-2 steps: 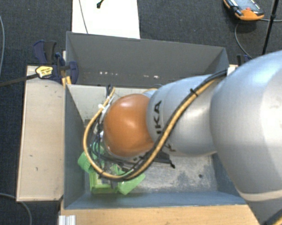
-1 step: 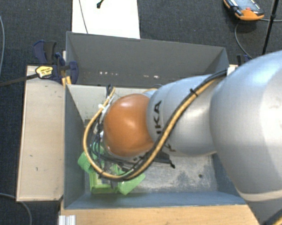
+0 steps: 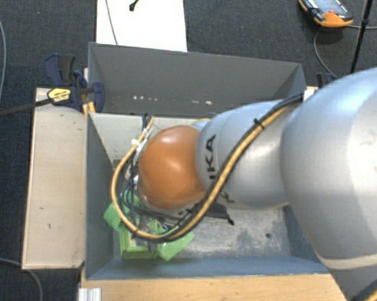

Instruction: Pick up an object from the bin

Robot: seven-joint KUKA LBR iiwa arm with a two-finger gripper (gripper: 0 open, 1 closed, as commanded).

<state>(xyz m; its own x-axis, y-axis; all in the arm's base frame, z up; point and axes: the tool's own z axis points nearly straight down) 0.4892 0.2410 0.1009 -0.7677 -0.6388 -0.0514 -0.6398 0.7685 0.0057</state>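
Cables (image 3: pixel 120 175) and orange cover (image 3: pixel 169 168) half-hide a green thing (image 3: pixel 134 249), lower-left in the bin (image 3: pixel 191 78); claw's state cannot be told.

My wrist's orange cover (image 3: pixel 169 168) sits low in the bin (image 3: pixel 191 78), L side, close to the sloped left wall (image 3: pixel 101 155). A green thing (image 3: pixel 140 247) crowds the front-L corner under me. Bare floor (image 3: pixel 259 234) to the R = free room

One green object (image 3: pixel 139 248) shows in the one grey bin (image 3: pixel 191 78), partly hidden beneath the one arm (image 3: pixel 313 152).
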